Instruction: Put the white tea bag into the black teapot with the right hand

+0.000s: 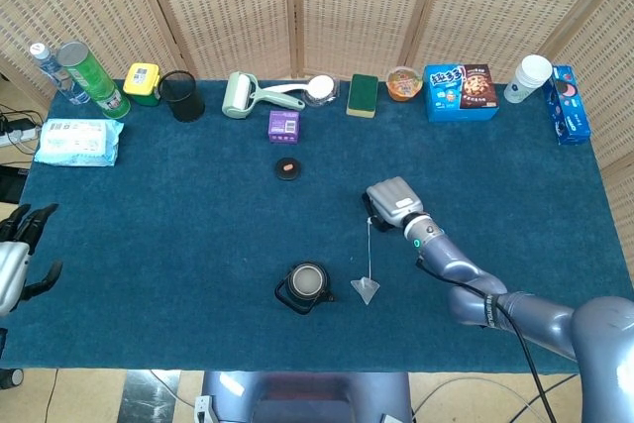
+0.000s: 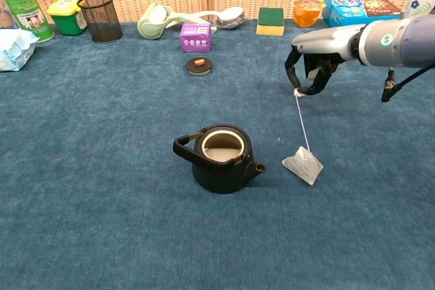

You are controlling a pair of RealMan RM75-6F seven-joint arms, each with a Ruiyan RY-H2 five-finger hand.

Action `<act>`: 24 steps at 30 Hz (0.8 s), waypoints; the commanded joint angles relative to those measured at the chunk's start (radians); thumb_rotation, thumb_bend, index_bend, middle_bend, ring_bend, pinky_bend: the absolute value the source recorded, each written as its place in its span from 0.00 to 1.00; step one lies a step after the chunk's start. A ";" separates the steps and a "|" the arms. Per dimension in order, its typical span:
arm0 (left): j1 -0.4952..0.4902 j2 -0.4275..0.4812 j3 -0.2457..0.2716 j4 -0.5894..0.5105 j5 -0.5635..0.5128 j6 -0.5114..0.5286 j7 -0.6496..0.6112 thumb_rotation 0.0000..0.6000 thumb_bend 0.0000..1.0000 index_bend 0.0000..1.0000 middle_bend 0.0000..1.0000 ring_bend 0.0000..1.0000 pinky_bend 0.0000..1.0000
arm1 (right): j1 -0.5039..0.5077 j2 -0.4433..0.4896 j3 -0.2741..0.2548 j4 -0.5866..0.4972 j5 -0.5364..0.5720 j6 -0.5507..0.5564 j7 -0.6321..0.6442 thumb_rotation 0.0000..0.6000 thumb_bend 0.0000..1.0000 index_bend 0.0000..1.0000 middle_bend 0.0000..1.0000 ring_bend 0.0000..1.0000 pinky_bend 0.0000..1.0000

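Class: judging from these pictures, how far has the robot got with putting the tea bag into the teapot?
Done: the right hand pinches the string's end. In hand: the string is drawn taut, yet the white tea bag seems to rest on the cloth beside the black teapot. Left: lifting it and lowering it through the open top.

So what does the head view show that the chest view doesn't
Only the head view shows the left hand at the table's left edge, the blue packet at far right and the clear bottle.

Only the chest view looks into the black teapot from the side.

Both show the right hand pinching the string, the white tea bag on the cloth, and the teapot lid.
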 commanded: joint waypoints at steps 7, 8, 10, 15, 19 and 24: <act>-0.002 -0.016 0.021 -0.006 0.024 -0.016 0.000 1.00 0.45 0.03 0.14 0.00 0.12 | -0.081 0.152 0.032 -0.208 -0.067 0.129 0.059 1.00 0.52 0.63 1.00 1.00 1.00; -0.002 -0.017 0.022 -0.005 0.025 -0.016 0.000 1.00 0.45 0.03 0.14 0.00 0.12 | -0.087 0.164 0.032 -0.223 -0.072 0.133 0.063 1.00 0.52 0.63 1.00 1.00 1.00; 0.000 -0.021 0.028 -0.007 0.030 -0.019 -0.001 1.00 0.45 0.03 0.14 0.00 0.12 | -0.105 0.195 0.040 -0.260 -0.080 0.153 0.085 1.00 0.52 0.63 1.00 1.00 1.00; 0.005 -0.024 0.038 -0.011 0.040 -0.017 0.004 1.00 0.45 0.03 0.14 0.00 0.12 | -0.142 0.257 0.059 -0.328 -0.116 0.177 0.161 1.00 0.52 0.64 1.00 1.00 1.00; 0.008 -0.024 0.044 -0.014 0.042 -0.018 0.008 1.00 0.45 0.03 0.14 0.00 0.12 | -0.159 0.288 0.070 -0.359 -0.141 0.179 0.215 1.00 0.52 0.64 1.00 1.00 1.00; 0.013 -0.026 0.050 -0.019 0.046 -0.015 0.008 1.00 0.45 0.03 0.14 0.00 0.12 | -0.183 0.334 0.086 -0.400 -0.186 0.181 0.303 1.00 0.52 0.64 1.00 1.00 1.00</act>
